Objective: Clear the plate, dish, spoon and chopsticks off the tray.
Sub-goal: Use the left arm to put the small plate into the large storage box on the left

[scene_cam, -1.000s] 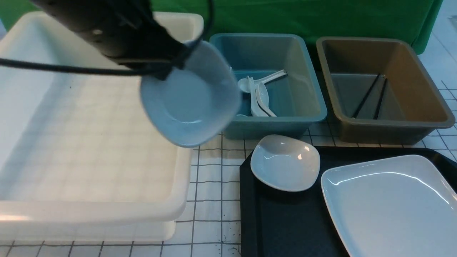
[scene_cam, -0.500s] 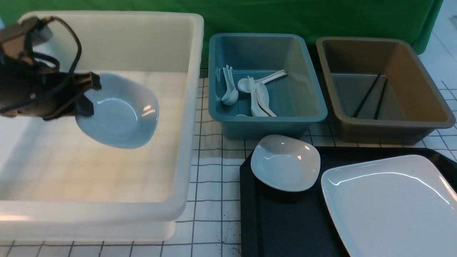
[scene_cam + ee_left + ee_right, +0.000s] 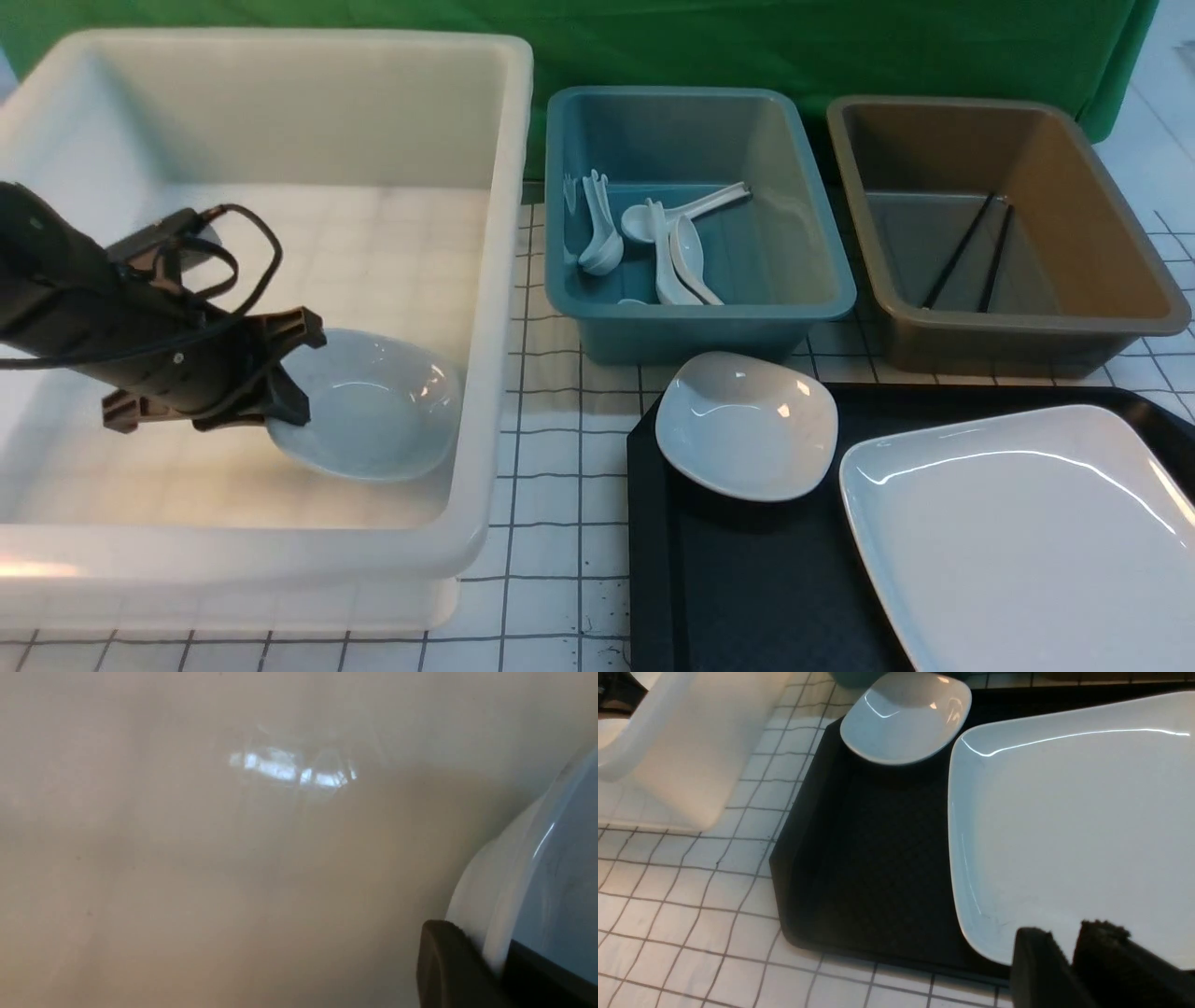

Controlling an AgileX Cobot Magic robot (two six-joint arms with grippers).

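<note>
White plastic walls ring the left gripper [image 3: 280,373], which sits deep inside the white tub [image 3: 495,280] with its jaws pinched tight on the rim of the held dish [image 3: 373,411]. That dish is low at the tub floor, near the right and front walls, with wide bare floor behind it and to its left. Whether it touches the floor cannot be told. In the left wrist view its rim shows clamped between two dark fingers [image 3: 444,966].

On the black tray [image 3: 747,579], the second dish [image 3: 747,425] sits at the far left corner, its edge overhanging the tray's raised rim. Just beside it on the right lies the plate [image 3: 1027,541], filling the tray's right part. Bare textured tray is open along the left rim and in front of that dish.

The right gripper [image 3: 1066,938] shows only in its wrist view, at the plate's near corner, with a narrow gap between its fingers. It does not grip the plate.

Several white spoons [image 3: 672,252] lie in the blue tub [image 3: 803,187]. The chopsticks [image 3: 962,247] lean in the brown tub [image 3: 1092,215]. Both tubs stand close behind the tray's far rim.
</note>
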